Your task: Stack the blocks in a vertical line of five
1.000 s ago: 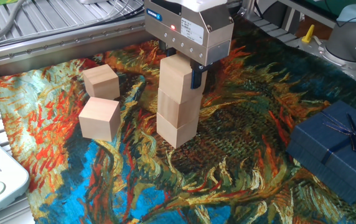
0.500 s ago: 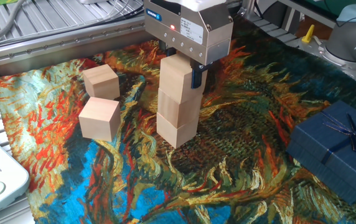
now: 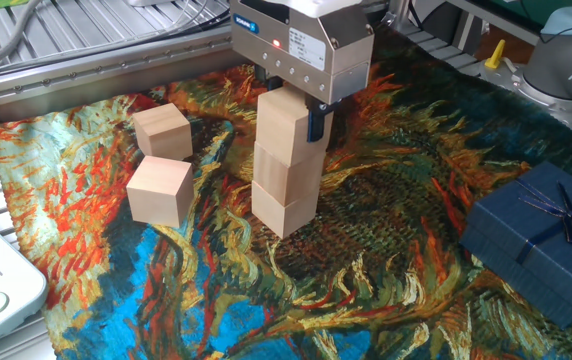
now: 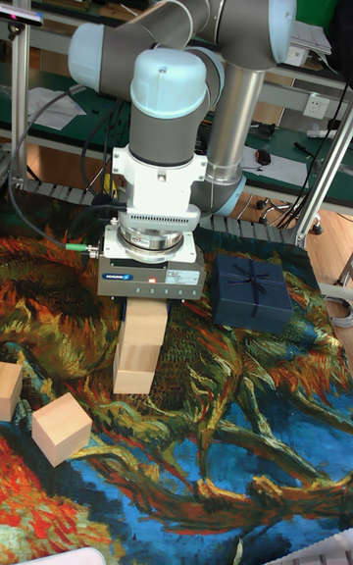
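The tool hangs straight down from the arm over a stack of three blocks, its fingers set on opposite sides of the top block; a dark finger shows against that block's right face, so the tool appears pressed onto it. Beneath lie the middle block and the bottom block, each turned slightly from the one above, the column standing near the middle of the cloth that covers the worktop. Two loose blocks rest apart from the stack toward the cloth's left edge: the far block and the near block, close together. A blue gift box sits at the right edge, well apart from the stack.
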Available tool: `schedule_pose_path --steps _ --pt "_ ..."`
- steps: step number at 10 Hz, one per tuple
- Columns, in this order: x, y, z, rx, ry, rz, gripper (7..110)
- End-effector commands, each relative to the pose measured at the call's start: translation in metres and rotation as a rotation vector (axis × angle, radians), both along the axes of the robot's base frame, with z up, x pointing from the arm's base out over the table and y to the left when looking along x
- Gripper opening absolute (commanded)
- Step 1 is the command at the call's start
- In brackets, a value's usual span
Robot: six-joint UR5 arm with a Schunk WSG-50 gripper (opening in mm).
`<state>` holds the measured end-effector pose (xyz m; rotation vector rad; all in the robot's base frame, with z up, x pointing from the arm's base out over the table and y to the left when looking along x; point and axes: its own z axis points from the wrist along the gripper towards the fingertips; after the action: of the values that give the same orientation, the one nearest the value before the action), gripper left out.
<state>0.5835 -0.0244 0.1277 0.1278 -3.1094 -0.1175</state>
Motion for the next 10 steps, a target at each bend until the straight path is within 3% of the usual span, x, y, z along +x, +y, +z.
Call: schedule_pose_path --steps 1,6,7,10 --pt "0.0018 0.0037 0.0009 0.020 -0.005 -0.001 7" --pt "0.0003 0.0017 -0.0012 0.035 -0.002 0.041 7" --pt "0.0004 0.0012 -0.0011 0.034 -0.002 0.044 22" --pt "0.0015 0.0015 0.0003 0.036 -0.005 0.063 22"
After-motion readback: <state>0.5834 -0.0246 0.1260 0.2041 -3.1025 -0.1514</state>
